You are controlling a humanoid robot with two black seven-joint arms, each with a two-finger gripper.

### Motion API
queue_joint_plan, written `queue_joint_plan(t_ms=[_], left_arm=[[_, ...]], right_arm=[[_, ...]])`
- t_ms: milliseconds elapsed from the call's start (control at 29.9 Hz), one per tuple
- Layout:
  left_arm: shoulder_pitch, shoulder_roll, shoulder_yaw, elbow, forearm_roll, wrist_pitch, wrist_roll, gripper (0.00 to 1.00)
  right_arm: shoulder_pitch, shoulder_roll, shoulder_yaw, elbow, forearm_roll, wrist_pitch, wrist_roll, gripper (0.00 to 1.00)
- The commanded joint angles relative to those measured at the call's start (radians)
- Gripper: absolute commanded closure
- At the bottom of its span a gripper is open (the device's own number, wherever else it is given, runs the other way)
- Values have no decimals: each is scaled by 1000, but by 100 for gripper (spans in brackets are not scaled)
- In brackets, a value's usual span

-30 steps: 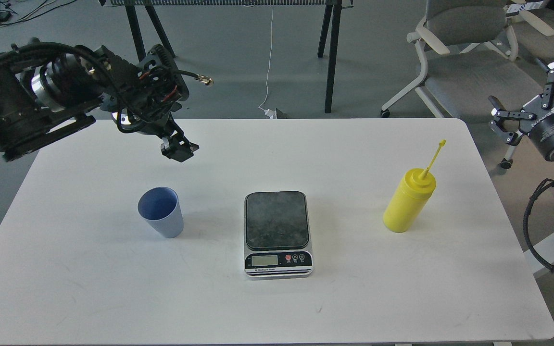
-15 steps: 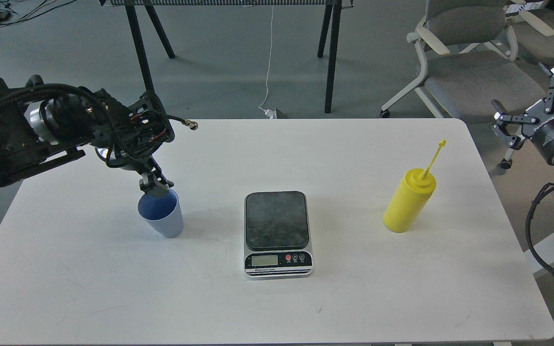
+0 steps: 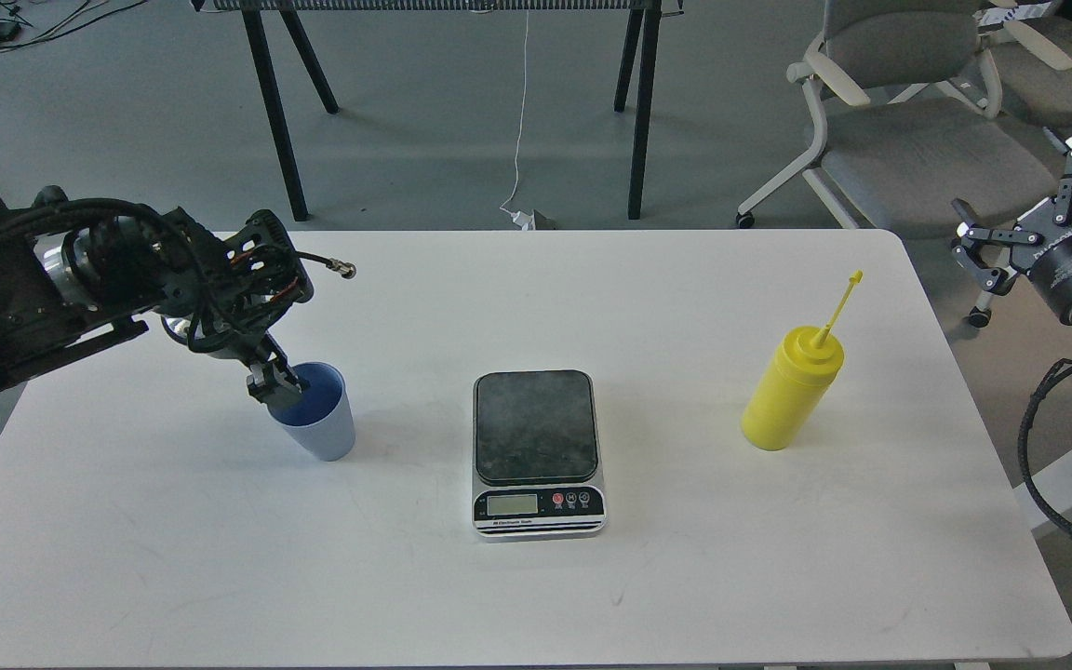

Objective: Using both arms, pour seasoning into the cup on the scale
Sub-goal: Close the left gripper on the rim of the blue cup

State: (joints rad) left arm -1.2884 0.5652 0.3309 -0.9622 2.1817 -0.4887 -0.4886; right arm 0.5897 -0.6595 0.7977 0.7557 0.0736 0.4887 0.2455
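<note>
There, at centre-left of the frame, the left gripper (image 3: 273, 384) dipped over the near-left rim of the light-blue cup (image 3: 320, 423); its dark fingers blurred together, so whether they clasped the rim could not be told. The kitchen scale (image 3: 537, 451) sat mid-table, platform bare. The yellow squeeze bottle (image 3: 790, 391) stood right of it. The right gripper (image 3: 1025, 219) hung spread wide at the right edge.
</note>
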Motion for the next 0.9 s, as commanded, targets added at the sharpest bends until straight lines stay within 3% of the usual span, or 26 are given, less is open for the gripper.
queue_joint_plan(t_ms=[0,301,368,434,869], left_arm=[[9,-4,-1,5,0,0,0,0],[23,-7,-1,17,0,0,0,2],[23,-8,-1,23,0,2,0,14],[23,-10,-1,26,0,1,0,33],[37,-50,-1,97,0,4,0,49]], right_arm=[[-2,-2,0,1,0,0,0,1],[-8,-5,0,-1,0,0,1,1],[-8,-3,1,-1,0,0,4,1],[-8,-5,1,-1,0,0,11,1],[-14,-5,1,-1,0,0,14,1]])
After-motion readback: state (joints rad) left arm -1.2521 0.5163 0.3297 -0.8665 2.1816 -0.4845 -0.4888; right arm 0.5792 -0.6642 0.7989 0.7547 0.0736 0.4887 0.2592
